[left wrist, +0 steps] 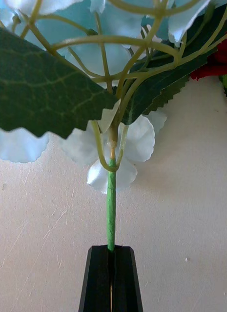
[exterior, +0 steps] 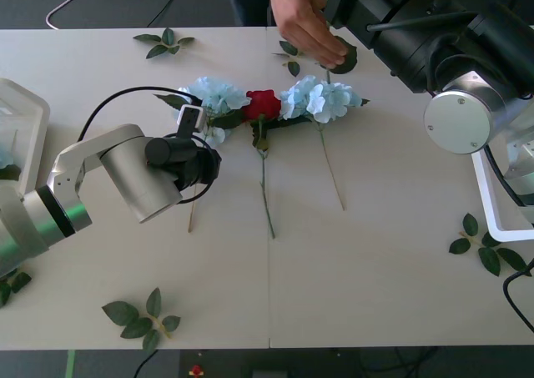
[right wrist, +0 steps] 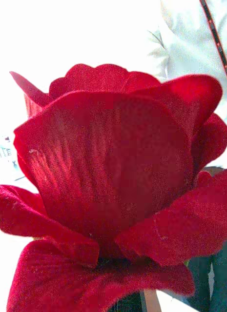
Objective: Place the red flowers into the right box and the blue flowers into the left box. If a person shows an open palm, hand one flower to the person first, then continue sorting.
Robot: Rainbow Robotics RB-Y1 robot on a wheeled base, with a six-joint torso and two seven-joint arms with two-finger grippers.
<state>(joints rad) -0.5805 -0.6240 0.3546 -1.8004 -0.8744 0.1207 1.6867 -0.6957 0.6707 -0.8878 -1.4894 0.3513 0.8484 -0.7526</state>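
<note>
My left gripper (exterior: 200, 148) (left wrist: 112, 273) is shut on the green stem of a blue flower (exterior: 210, 94) (left wrist: 111, 204), just below its bloom, low over the table. A red rose (exterior: 263, 104) and a second blue flower (exterior: 322, 99) lie beside it in a row. My right arm (exterior: 417, 27) is raised at the far right edge. In the right wrist view a red rose (right wrist: 113, 180) sits close against the camera. A person's hand (exterior: 304, 23) reaches down beside that arm's end, over a dark leaf (exterior: 345, 58).
The right box (exterior: 497, 215) shows its white rim at the right edge, and the left box (exterior: 25, 115) at the left edge. Loose leaf sprigs lie at the far left (exterior: 164, 42), near left (exterior: 142, 316) and near right (exterior: 484, 249).
</note>
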